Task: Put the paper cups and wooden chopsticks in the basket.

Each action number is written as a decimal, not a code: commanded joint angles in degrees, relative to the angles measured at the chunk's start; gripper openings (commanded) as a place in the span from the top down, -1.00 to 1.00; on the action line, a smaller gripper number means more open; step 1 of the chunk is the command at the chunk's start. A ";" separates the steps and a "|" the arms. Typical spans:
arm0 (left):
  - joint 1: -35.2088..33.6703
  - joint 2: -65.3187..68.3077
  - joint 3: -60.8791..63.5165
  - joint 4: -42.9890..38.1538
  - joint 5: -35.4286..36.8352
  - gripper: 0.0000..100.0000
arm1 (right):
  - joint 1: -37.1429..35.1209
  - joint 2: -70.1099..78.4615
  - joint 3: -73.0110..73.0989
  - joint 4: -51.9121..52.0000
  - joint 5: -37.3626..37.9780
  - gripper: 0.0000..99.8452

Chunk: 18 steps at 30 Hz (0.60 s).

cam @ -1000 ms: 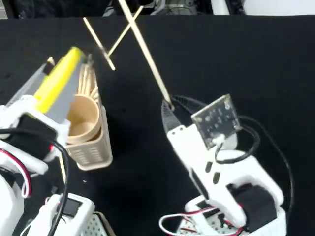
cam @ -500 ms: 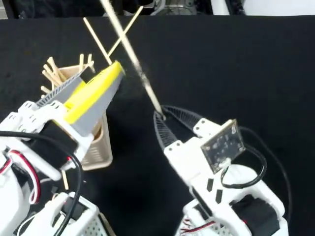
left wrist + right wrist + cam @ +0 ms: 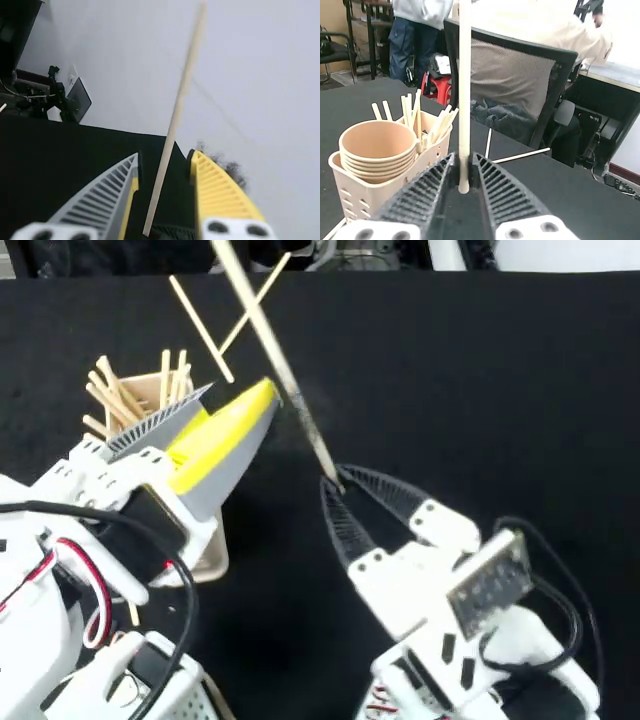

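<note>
My right gripper (image 3: 336, 483) (image 3: 464, 158) is shut on the lower end of a wooden chopstick (image 3: 265, 330) (image 3: 464, 90), which stands tilted up and away over the black table. My left gripper (image 3: 240, 392) (image 3: 165, 155), grey and yellow, is open and hangs just right of the basket, its yellow finger (image 3: 225, 435) close beside that chopstick (image 3: 172, 135). The beige basket (image 3: 208, 545) (image 3: 355, 192) holds a stack of paper cups (image 3: 377, 147) and several chopsticks (image 3: 115, 390) (image 3: 432, 125). Two more chopsticks (image 3: 200, 325) (image 3: 520, 156) lie crossed on the table behind it.
The black table (image 3: 480, 370) stretches wide to the right and back. A white perforated box (image 3: 180, 695) sits at the front left by the arm bases. Beyond the table's far edge stands an office chair (image 3: 520, 75).
My left gripper has swung right, from above the basket to beside the held chopstick. My right arm has drawn back a little and tilted the chopstick further left.
</note>
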 commanded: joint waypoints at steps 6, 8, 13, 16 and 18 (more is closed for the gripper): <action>0.48 0.62 6.29 -6.77 -1.32 0.67 | -8.18 -1.10 3.91 -0.62 -0.44 0.98; 0.40 0.62 6.90 -7.38 -1.32 0.67 | -8.97 -1.10 3.91 -0.44 -0.44 0.98; 0.13 0.62 6.81 -7.21 -1.41 0.67 | -9.14 -1.10 4.00 -0.26 -0.44 0.98; 0.04 0.62 6.90 -6.95 -1.41 0.67 | -8.97 -1.10 4.00 -0.44 -0.44 0.98; 0.04 0.26 6.90 -6.95 -1.41 0.67 | -8.97 -1.10 4.09 -0.44 -0.35 0.98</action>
